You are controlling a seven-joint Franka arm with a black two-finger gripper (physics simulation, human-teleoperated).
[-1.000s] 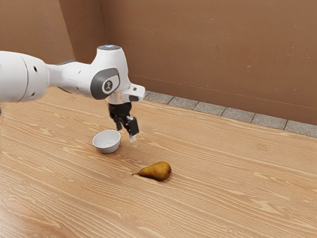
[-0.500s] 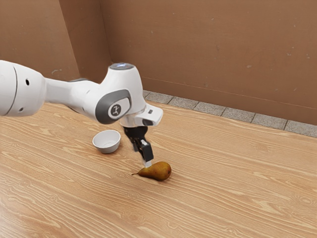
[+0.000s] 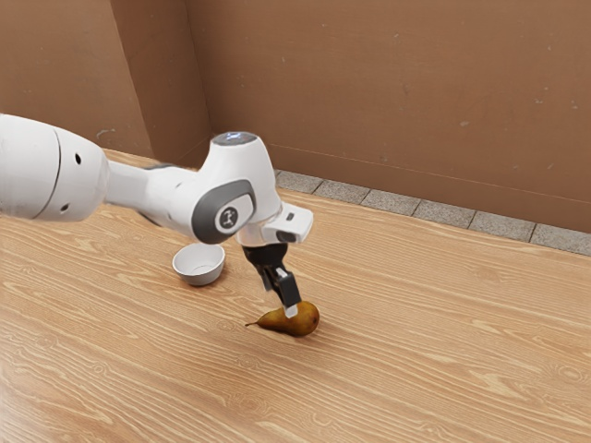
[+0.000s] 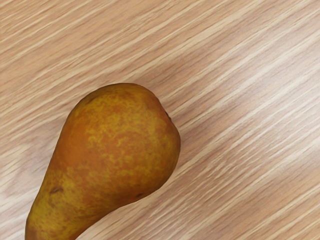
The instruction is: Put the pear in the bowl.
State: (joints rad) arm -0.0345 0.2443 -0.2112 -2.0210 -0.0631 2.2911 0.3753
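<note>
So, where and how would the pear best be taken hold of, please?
I'd grip the pear around its fat, round end, coming from straight above, with the pincer closing across its flanks. It lies on its side, its neck narrowing to the stem, so a hold there would probably let the bulky end sag.

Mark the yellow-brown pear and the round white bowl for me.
Yellow-brown pear (image 4: 120, 145): wrist view, on its wide, rounded body.
Round white bowl (image 3: 200, 279): exterior view, on its outer wall.

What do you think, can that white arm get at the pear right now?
Probably yes: the gripper is right at the pear, and the bowl sits off to one side.
</note>
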